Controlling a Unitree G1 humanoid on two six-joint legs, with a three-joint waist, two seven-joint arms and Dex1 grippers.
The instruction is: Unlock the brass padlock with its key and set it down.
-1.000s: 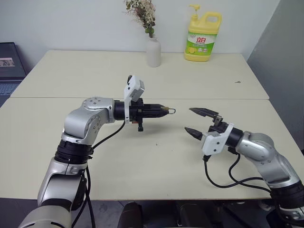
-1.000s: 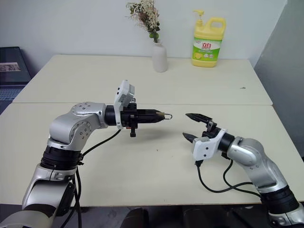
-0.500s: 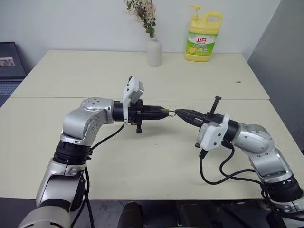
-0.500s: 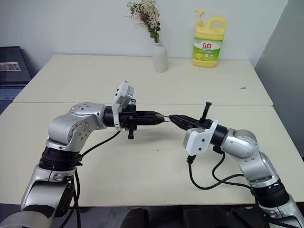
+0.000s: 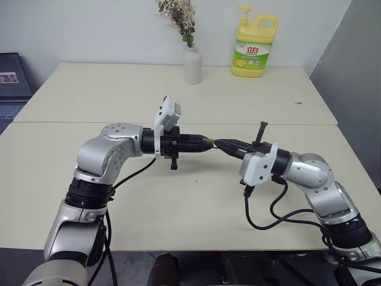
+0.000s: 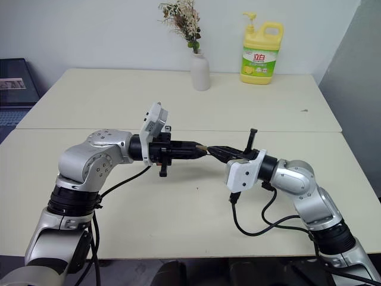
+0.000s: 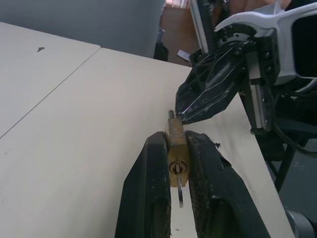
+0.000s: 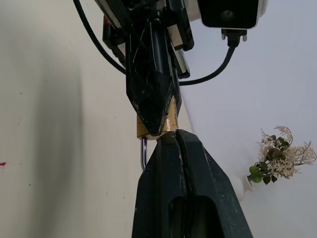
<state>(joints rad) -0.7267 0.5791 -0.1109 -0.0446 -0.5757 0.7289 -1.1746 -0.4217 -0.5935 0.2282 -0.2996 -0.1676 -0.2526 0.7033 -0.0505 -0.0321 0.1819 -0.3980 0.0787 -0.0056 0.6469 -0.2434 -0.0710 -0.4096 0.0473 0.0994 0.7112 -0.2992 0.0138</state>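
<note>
Held in mid-air above the cream worktop [image 5: 196, 202], between the two arms: the brass padlock [image 7: 177, 148], clamped by its flat sides in the left pincer [image 7: 178, 163]. Long axis lying along that pincer's fingers, roughly level, shackle end aimed toward the right pincer [image 5: 221, 143], keyhole end facing back toward the left wrist. Seated in the keyhole, the key [image 7: 179, 191], its thin silvery bow hanging out between the black fingers.

Right pincer closed tight, fingers together, tips meeting the shackle end of the lock. From the right wrist view, only a small wedge of gold body [image 8: 171, 121] visible past the left finger [image 8: 151, 84], plus one thin silver leg of the shackle [image 8: 143, 153] beside the closed tips. Rest of the shackle hidden behind those tips; cannot tell whether pinched or merely touched, nor whether locked or sprung.

In the head views, lock reduced to a tiny golden speck [image 5: 207, 142] where the two pincers meet; key impossible to make out there.

At the far edge of the worktop, well apart: a white vase [image 5: 192, 64] with dried sprigs and a yellow detergent bottle [image 5: 254, 47].
</note>
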